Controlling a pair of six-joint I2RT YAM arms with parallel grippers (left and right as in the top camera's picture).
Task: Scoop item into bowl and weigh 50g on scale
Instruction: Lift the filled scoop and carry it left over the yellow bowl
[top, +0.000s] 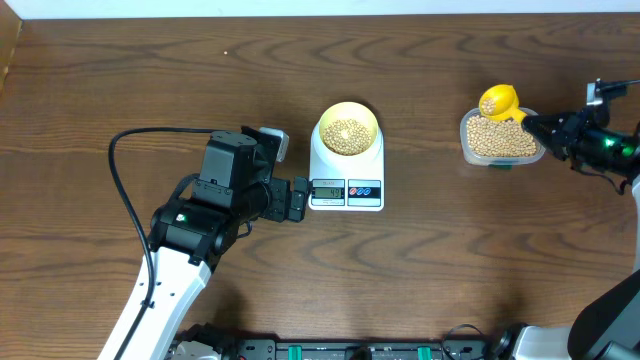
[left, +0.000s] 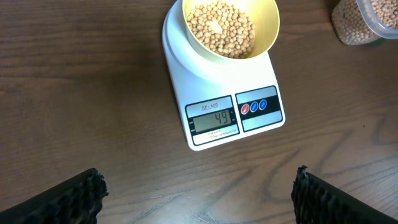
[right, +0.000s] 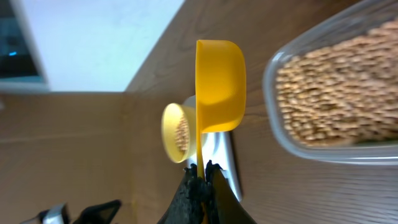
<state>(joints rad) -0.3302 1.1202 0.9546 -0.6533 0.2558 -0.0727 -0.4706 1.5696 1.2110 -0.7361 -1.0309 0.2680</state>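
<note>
Overhead, the left arm (top: 180, 240) comes up from the lower edge of the wooden table (top: 120, 80) to the left of the scale (top: 345, 190). The left gripper (top: 298, 199) sits just left of the scale's front edge. In the left wrist view, the left gripper (left: 199, 176) has its jaws spread as wide as they go. The two black ridged fingers (left: 68, 199) stand at the bottom corners of the frame, nothing is between them, and the scale (left: 214, 99) lies just ahead of them.

The scale is a white rounded rectangle. Its small display (left: 214, 119) reads 49, and three round buttons (left: 257, 107) sit to the right of the display. The pale yellow bowl (top: 321, 128) stands on the scale's back half. Its rim (left: 267, 31) is about as wide as the platform, and a layer of tan round beans (left: 221, 28) covers the bottom.

To the right of the scale, well apart from it, a clear plastic tub (top: 467, 150) holds many more of the same beans (top: 500, 140). The cup of a bright yellow scoop (top: 497, 100) sits over the far edge of the tub. The cup has beans in it.

Farther right, the right gripper (top: 532, 124) is pinched tight on the scoop's thin handle. In the right wrist view its dark fingers (right: 189, 193) are pressed together around the handle, and the scoop (right: 221, 81) stands on edge beside the tub (right: 273, 81). The bowl (right: 171, 134) and the scale (right: 225, 155) show beyond it.
</note>
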